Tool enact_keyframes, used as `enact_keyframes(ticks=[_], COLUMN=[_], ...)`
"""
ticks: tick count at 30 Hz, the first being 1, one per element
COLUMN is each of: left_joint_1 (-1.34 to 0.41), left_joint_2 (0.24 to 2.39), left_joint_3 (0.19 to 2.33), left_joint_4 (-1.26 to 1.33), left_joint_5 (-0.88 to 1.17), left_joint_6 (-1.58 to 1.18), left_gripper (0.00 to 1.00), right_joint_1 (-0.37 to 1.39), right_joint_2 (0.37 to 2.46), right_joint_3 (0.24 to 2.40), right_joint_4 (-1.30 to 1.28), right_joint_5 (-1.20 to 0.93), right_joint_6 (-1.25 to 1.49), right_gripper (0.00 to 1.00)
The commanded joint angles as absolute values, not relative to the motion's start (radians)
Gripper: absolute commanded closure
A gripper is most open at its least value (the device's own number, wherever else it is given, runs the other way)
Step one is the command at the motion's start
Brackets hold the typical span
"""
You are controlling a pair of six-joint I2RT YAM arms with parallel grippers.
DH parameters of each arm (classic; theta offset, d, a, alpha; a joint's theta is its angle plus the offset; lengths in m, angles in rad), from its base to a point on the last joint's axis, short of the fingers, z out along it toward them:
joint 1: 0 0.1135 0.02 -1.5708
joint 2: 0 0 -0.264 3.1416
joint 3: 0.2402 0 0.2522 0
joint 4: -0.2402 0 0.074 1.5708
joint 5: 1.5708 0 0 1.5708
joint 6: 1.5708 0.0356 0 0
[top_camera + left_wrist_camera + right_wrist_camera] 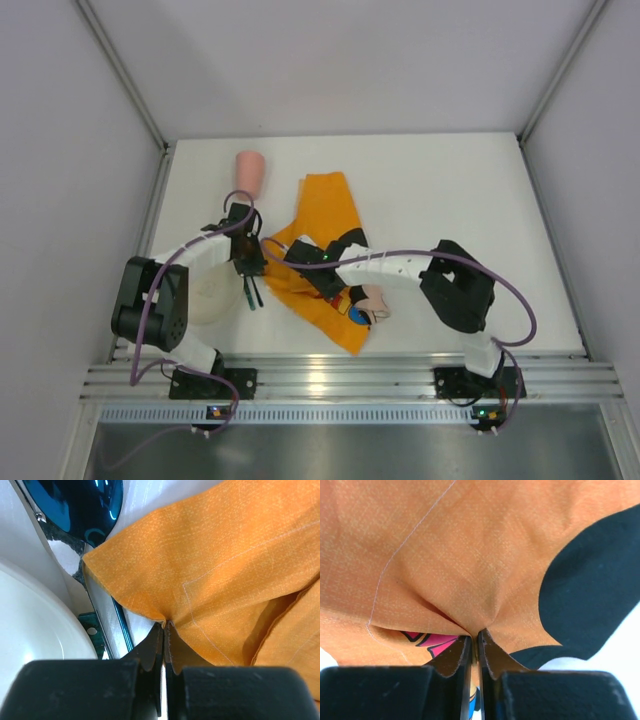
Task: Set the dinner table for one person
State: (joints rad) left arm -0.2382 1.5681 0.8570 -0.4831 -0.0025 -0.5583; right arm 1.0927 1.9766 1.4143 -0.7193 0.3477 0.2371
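Pinching a fold of the woven orange cloth mat, the left gripper has its two black fingers pressed together on the fabric, which rises into a small peak where the tips meet; a line of pale stitching runs parallel to the mat's hem. The right gripper is likewise pressed together on another part of the same mat, the cloth gathered into soft creases above its tips, with a matte black printed patch to one side and a bit of pink print showing beneath the fold. The large, flat, plain white rectangular desk fills the space between the grey side walls and carries everything, with both arm bases bolted along its near edge. The mat lies crumpled and partly folded near the middle of the desk, one strip reaching toward the far edge and a cartoon-printed corner lying toward the near edge. A smooth pink tapered cup stands toward the far left corner, apart from the mat. A glossy white round plate sits near the near left corner, just beside the left gripper. Between plate and mat lies a shiny dark blue rounded utensil, seemingly a spoon bowl.
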Motion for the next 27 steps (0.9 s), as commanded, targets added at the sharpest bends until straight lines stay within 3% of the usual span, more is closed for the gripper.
enact_keyframes(ticks=[1, 4, 5, 8, 11, 13, 14, 16, 19, 20, 23, 27], left_joint_1=[-0.235, -0.236, -0.236, -0.238, -0.242, -0.245, -0.247, -0.248, -0.249, -0.249, -0.249, -0.249], left_joint_2=[1.565, 1.577, 1.58, 1.594, 1.601, 1.605, 1.603, 1.603, 1.603, 1.601, 1.6, 1.594], left_joint_3=[0.874, 0.881, 0.881, 0.877, 0.874, 0.873, 0.873, 0.874, 0.874, 0.874, 0.874, 0.873], left_joint_4=[-0.546, -0.54, -0.538, -0.525, -0.514, -0.511, -0.511, -0.511, -0.514, -0.514, -0.517, -0.525], left_joint_5=[-0.041, -0.04, -0.04, -0.032, -0.028, -0.026, -0.025, -0.023, -0.021, -0.023, -0.023, -0.023], left_joint_6=[-0.528, -0.52, -0.52, -0.52, -0.522, -0.522, -0.522, -0.52, -0.515, -0.514, -0.511, -0.511], left_gripper=[1.0, 1.0, 1.0, 1.0, 1.0, 1.0, 1.0, 1.0, 1.0, 1.0, 1.0, 1.0], right_joint_1=[1.091, 1.085, 1.083, 1.078, 1.072, 1.065, 1.063, 1.055, 1.057, 1.061, 1.101, 1.114], right_joint_2=[1.942, 1.91, 1.889, 1.868, 1.881, 1.888, 1.894, 1.899, 1.908, 1.892, 1.875, 1.924], right_joint_3=[1.506, 1.595, 1.604, 1.638, 1.655, 1.652, 1.645, 1.628, 1.626, 1.617, 1.592, 1.595], right_joint_4=[-0.744, -0.83, -0.836, -0.848, -0.862, -0.859, -0.853, -0.833, -0.804, -0.781, -0.709, -0.696], right_joint_5=[0.431, 0.433, 0.431, 0.423, 0.426, 0.42, 0.416, 0.39, 0.278, 0.235, 0.175, 0.129], right_joint_6=[0.239, 0.247, 0.247, 0.247, 0.248, 0.255, 0.256, 0.261, 0.241, 0.235, 0.213, 0.213], right_gripper=[0.94, 0.87, 0.77, 0.6, 0.52, 0.6, 0.75, 0.75, 0.53, 0.41, 0.29, 0.28])
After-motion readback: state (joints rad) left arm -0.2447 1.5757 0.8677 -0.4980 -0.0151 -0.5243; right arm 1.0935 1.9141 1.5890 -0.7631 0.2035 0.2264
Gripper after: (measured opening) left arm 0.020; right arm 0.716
